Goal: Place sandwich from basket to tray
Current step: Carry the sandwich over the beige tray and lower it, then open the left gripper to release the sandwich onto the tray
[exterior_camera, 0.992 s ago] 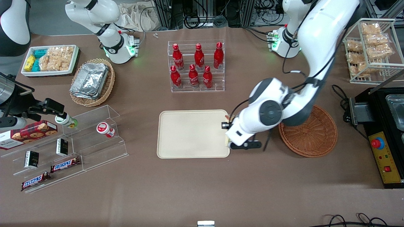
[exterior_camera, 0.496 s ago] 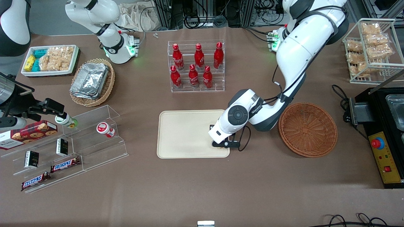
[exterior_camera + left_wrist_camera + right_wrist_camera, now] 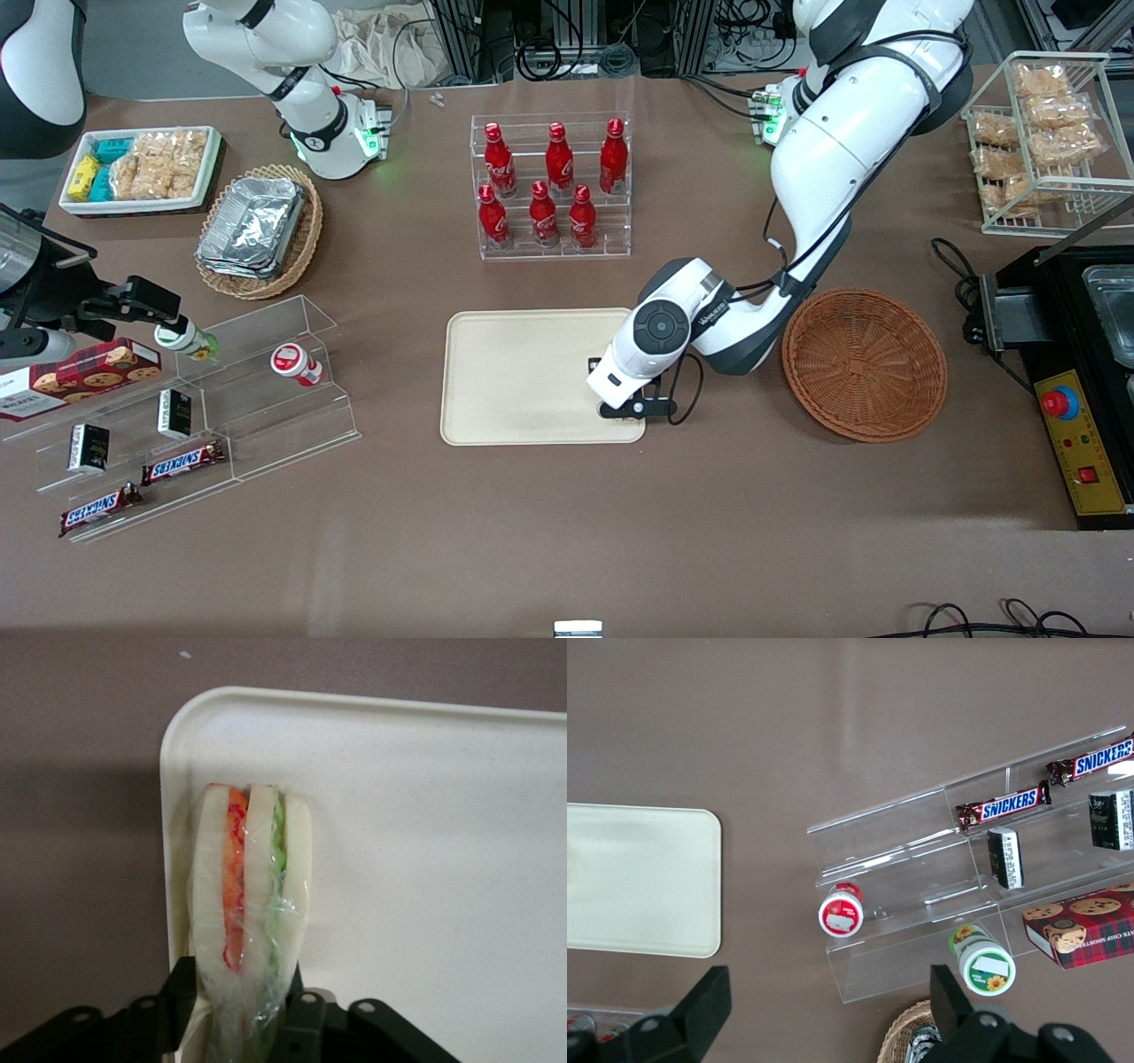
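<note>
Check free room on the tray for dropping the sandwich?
Most of the tray is bare, from its bottle-rack edge to its front rim. Only the corner nearest the basket is crowded: the hand holds the sandwich there, close to the rim.

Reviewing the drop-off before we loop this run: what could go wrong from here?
1. The sandwich, standing on edge and clamped in the gripper, sits over a corner of the tray, close to the rim. Released here, it could tip onto the rim or off onto the table.
2. Its clear wrap is bunched at the fingers, so it may cling on release and drag the sandwich along.
</note>
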Available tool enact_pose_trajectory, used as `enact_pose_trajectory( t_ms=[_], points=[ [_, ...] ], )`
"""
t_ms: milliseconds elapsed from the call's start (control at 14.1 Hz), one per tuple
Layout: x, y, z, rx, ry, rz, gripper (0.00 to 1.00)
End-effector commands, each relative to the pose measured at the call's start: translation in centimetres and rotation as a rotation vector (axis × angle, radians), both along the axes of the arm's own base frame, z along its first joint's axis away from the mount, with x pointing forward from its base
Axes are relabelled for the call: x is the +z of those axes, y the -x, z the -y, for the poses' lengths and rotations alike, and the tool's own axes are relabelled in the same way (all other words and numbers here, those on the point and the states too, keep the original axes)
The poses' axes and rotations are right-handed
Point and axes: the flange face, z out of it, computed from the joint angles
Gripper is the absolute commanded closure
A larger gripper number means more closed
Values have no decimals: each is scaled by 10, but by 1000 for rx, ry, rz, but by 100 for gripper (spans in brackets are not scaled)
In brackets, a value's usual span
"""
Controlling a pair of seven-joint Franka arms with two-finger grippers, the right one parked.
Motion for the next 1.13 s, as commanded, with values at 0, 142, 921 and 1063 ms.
enact_pose_trajectory(
  t_ms=[0, 142, 921, 1063],
  points=[
    [4, -3, 3, 27, -10, 21, 0],
    [20, -6, 2, 27, -8, 39, 0],
    [213, -46, -125, 197, -136, 124, 0],
    [232, -55, -156, 200, -143, 145, 0]
  ],
)
